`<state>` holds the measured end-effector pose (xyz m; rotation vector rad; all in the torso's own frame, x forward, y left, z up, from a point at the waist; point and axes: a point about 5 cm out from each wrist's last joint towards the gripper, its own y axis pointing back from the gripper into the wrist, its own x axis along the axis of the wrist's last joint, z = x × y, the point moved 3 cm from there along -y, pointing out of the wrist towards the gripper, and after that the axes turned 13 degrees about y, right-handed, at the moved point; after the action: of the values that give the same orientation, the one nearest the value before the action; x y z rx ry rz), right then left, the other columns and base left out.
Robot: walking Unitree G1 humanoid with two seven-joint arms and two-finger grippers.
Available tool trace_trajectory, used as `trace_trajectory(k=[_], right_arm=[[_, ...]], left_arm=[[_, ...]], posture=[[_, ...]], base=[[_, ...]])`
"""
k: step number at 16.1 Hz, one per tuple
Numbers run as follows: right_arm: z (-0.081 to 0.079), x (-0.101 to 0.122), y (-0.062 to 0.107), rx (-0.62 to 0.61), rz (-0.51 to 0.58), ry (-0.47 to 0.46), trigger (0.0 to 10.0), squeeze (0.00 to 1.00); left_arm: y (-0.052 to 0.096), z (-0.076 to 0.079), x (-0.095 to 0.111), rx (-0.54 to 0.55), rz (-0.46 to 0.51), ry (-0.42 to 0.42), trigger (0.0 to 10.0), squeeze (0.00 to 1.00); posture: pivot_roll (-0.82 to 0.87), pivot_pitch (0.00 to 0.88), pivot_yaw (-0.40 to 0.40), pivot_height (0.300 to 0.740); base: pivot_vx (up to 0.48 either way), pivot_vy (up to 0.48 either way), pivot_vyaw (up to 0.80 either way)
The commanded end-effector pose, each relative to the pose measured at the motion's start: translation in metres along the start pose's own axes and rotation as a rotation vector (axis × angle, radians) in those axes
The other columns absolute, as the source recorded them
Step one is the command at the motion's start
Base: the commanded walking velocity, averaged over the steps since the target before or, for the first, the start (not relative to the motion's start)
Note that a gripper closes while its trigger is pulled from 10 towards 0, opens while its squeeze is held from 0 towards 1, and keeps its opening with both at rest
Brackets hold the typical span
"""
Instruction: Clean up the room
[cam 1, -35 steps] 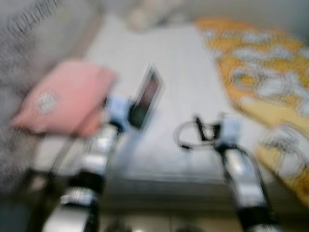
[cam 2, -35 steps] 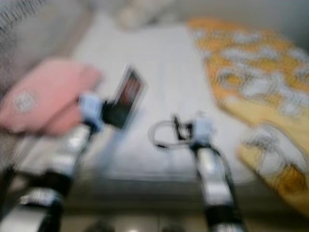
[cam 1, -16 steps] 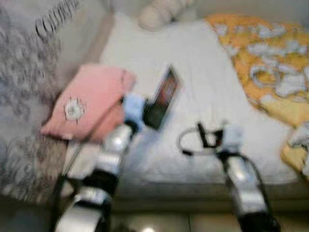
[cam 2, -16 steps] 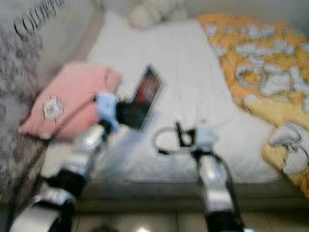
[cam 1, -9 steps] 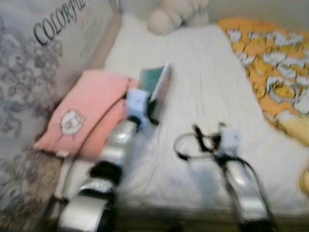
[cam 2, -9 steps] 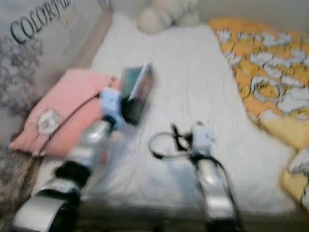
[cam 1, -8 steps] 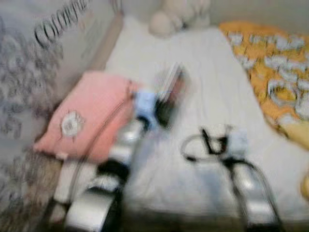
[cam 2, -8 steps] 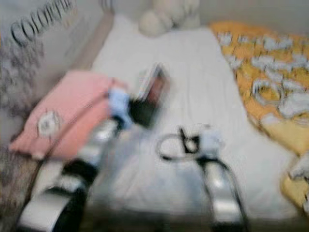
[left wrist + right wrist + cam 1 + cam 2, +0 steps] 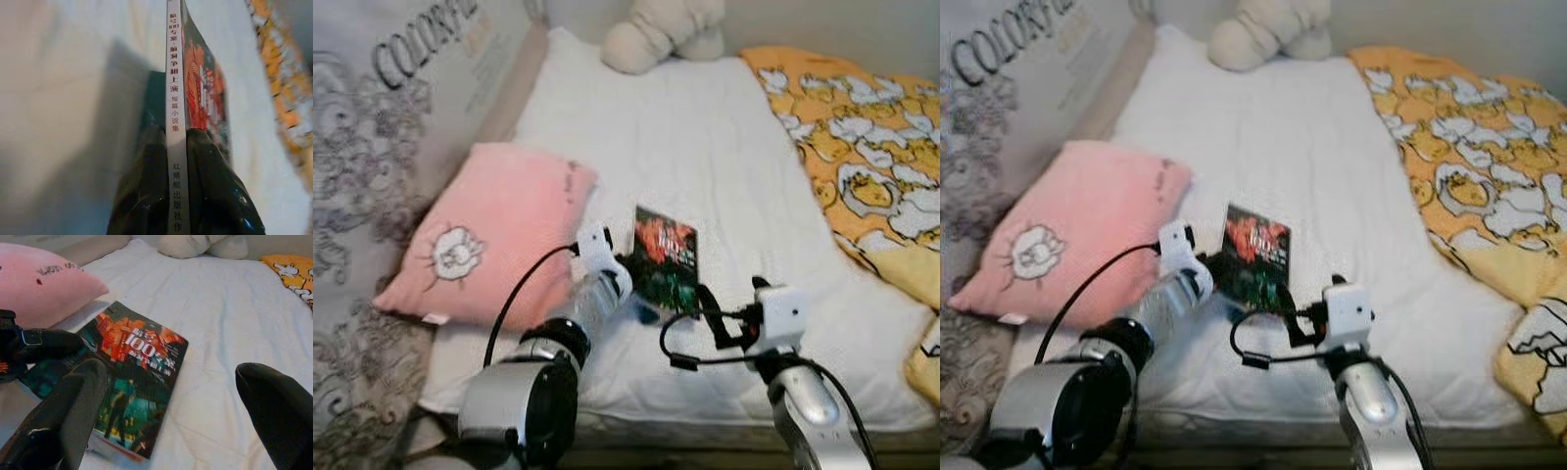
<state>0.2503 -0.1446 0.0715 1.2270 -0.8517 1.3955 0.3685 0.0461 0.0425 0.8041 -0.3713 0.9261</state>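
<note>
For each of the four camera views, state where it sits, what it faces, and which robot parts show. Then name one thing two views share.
Left eye view: on the head, looking down at the bed; both arms show.
Right eye view: same scene as the left eye.
Left wrist view: along the left gripper, clamped on the book spine.
Right wrist view: between the open right gripper fingers, facing the book cover.
Shared: the book.

Even indoor light, fairly bright, no glare. Head views mostly sharp with slight softness; white bed (image 9: 705, 147) near blown out, texture faint. Left wrist view dim and warm: book (image 9: 175, 122) spine sharp, left end effector fingers (image 9: 215, 196) soft and glossy, big soft shadow beside them, far edge blurred. Right wrist view clear; near fingers (image 9: 63, 421) out of focus.
</note>
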Motion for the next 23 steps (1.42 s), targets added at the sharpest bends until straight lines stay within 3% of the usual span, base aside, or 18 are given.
trace_trajectory(k=[1,2,3,4,6,7,9,11,12,13,14,15,16,17,18,19,21,23], right_arm=[[0.01,-0.001,0.006,-0.032,-0.021,0.017,10.0,0.0],[0.011,-0.006,0.014,-0.043,-0.047,0.013,10.0,0.0],[0.012,-0.009,0.02,-0.051,-0.065,0.007,10.0,0.0],[0.01,-0.009,0.025,-0.04,-0.069,-0.002,10.0,0.0],[0.006,-0.012,0.028,-0.002,-0.076,0.003,10.0,0.0],[0.005,-0.015,0.028,0.008,-0.088,0.007,10.0,0.0],[0.006,-0.016,0.025,0.013,-0.092,0.011,10.0,0.0],[0.006,-0.014,0.022,0.015,-0.089,0.012,10.0,0.0],[0.005,-0.014,0.022,0.02,-0.09,0.013,10.0,0.0],[0.004,-0.016,0.023,0.026,-0.093,0.016,10.0,0.0],[0.004,-0.017,0.023,0.028,-0.096,0.017,10.0,0.0],[0.004,-0.017,0.023,0.031,-0.098,0.017,10.0,0.0],[0.003,-0.018,0.024,0.035,-0.103,0.016,10.0,0.0],[0.003,-0.019,0.024,0.035,-0.104,0.016,10.0,0.0],[0.003,-0.019,0.023,0.039,-0.108,0.015,10.0,0.0],[0.002,-0.021,0.023,0.048,-0.113,0.016,10.0,0.0],[0.001,-0.021,0.021,0.052,-0.115,0.016,10.0,0.0],[0.002,-0.022,0.022,0.05,-0.117,0.017,10.0,0.0]], left_arm=[[0.001,-0.007,-0.008,0.046,-0.037,-0.113,10.0,0.0],[0.003,-0.014,0.026,0.086,0.065,-0.254,10.0,0.0],[0.005,-0.011,0.053,0.071,0.139,-0.362,10.0,0.0],[0.007,-0.008,0.064,0.062,0.165,-0.434,10.0,0.0],[0.008,-0.013,0.069,0.076,0.162,-0.504,10.0,0.0],[0.011,-0.024,0.073,0.128,0.17,-0.555,10.0,0.0],[0.013,-0.031,0.07,0.127,0.158,-0.539,10.0,0.0],[0.009,-0.018,0.059,0.045,0.134,-0.531,10.0,0.0],[0.007,-0.008,0.058,0.012,0.148,-0.573,10.0,0.0],[0.007,-0.001,0.061,0.018,0.183,-0.672,10.0,0.0],[0.007,-0.002,0.058,0.036,0.185,-0.736,10.0,0.0],[0.006,-0.008,0.05,0.045,0.151,-0.692,10.0,0.0],[0.006,-0.022,0.025,0.055,0.045,-0.502,10.0,0.0],[0.006,-0.023,0.02,0.052,0.021,-0.464,10.0,0.0],[0.005,-0.023,0.001,0.039,-0.061,-0.263,10.0,0.0],[0.004,-0.018,-0.015,0.018,-0.114,-0.166,10.0,0.0],[0.004,-0.019,-0.025,0.043,-0.137,-0.176,10.0,0.0],[0.006,-0.026,-0.027,0.079,-0.138,-0.478,10.0,0.0]], posture=[[-0.24,0.058,-0.09,0.728],[-0.21,0.055,-0.083,0.728],[-0.19,0.055,-0.09,0.728],[-0.17,0.053,-0.092,0.728],[-0.15,0.053,-0.099,0.728],[-0.14,0.054,-0.101,0.728],[-0.13,0.051,-0.103,0.728],[-0.13,0.049,-0.104,0.728],[-0.12,0.047,-0.106,0.728],[-0.12,0.046,-0.106,0.728],[-0.12,0.044,-0.106,0.728],[-0.12,0.042,-0.105,0.728],[-0.12,0.04,-0.103,0.728],[-0.12,0.04,-0.103,0.728],[-0.12,0.039,-0.103,0.728],[-0.12,0.037,-0.102,0.728],[-0.13,0.032,-0.098,0.728],[-0.13,0.031,-0.09,0.728]], base=[[0.0,0.0,0.0],[0.0,0.0,0.0],[0.0,0.0,0.0],[0.0,0.0,0.0],[0.0,0.0,0.0],[0.0,0.0,0.0],[0.0,0.0,0.0],[0.0,0.0,0.0],[0.0,0.0,0.0],[0.0,0.0,0.0],[0.0,0.0,0.0],[0.0,0.0,0.0],[0.0,0.0,0.0],[0.0,0.0,0.0],[0.0,0.0,0.0],[0.0,0.0,0.0],[0.0,0.0,0.0],[0.0,0.0,0.0]])
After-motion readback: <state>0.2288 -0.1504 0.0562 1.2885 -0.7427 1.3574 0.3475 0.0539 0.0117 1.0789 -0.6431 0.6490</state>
